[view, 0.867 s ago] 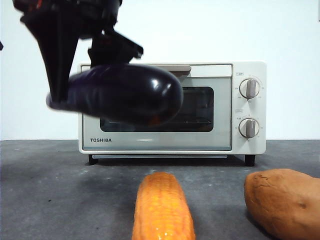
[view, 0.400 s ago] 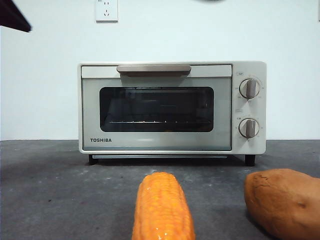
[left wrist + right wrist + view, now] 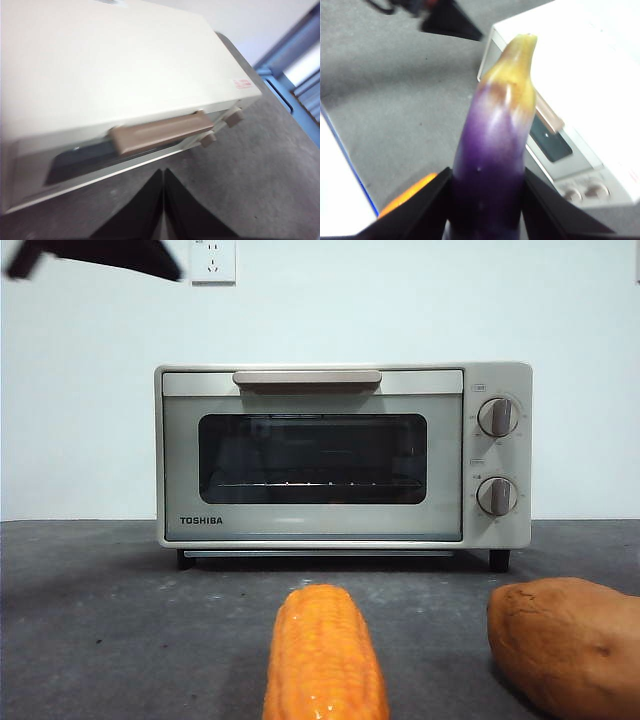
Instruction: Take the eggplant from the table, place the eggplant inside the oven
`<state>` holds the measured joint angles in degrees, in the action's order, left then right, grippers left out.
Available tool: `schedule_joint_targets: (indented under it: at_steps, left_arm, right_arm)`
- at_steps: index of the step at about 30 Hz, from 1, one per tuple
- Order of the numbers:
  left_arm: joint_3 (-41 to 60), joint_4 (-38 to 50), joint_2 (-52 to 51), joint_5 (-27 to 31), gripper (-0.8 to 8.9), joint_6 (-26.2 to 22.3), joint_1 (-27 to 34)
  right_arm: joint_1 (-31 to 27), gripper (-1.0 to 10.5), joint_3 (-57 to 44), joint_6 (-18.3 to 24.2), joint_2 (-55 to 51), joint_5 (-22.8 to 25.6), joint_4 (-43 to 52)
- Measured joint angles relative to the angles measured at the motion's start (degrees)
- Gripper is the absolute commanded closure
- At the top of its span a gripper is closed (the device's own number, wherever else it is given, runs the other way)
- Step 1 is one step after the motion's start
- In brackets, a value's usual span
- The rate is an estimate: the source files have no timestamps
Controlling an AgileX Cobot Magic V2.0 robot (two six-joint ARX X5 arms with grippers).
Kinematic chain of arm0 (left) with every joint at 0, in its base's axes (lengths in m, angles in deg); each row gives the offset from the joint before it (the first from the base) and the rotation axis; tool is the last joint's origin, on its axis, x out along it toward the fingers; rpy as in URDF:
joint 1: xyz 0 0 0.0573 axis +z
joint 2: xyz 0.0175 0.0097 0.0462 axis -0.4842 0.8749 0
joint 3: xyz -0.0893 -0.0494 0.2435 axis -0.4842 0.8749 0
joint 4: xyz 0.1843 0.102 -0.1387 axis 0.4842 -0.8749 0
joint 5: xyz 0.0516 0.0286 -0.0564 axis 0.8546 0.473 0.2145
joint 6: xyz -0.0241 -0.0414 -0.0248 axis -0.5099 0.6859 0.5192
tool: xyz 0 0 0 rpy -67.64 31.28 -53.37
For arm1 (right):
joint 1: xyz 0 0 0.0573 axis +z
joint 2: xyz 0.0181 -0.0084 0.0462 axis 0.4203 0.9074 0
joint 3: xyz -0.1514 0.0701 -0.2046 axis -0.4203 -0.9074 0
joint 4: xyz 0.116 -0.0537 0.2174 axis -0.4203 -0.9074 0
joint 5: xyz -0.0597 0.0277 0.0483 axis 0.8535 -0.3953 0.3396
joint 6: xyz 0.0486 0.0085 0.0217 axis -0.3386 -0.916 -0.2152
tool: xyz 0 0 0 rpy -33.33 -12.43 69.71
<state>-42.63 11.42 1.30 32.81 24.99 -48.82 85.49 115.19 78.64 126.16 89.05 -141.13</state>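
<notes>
While your right end effector (image 3: pixel 487 200) is gripping the eggplant (image 3: pixel 495 145) above the bench (image 3: pixel 120 630), your left end effector (image 3: pixel 163 172) is hovering pinched shut and empty above the oven (image 3: pixel 340 455), whose door is closed. Corn (image 3: pixel 325 655) and potato (image 3: pixel 565 645) are lying in front.

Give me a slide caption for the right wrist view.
Right gripper holds the eggplant above the table, beside the closed oven.
</notes>
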Motion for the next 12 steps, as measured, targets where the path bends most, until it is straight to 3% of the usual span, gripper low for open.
schedule_joint_targets:
  at_steps: [5,12]
  left_arm:
    - [-9.3,-3.6,9.3,0.2,8.07,-1.8,-3.7]
    - [-22.4,-12.0,21.8,3.6,8.07,-6.4,-8.0]
  right_arm:
    - [0.0,8.0,-6.7,-1.3,-6.1,0.4,0.0]
    - [0.0,8.0,-17.2,-5.8,-16.3,6.6,0.0]
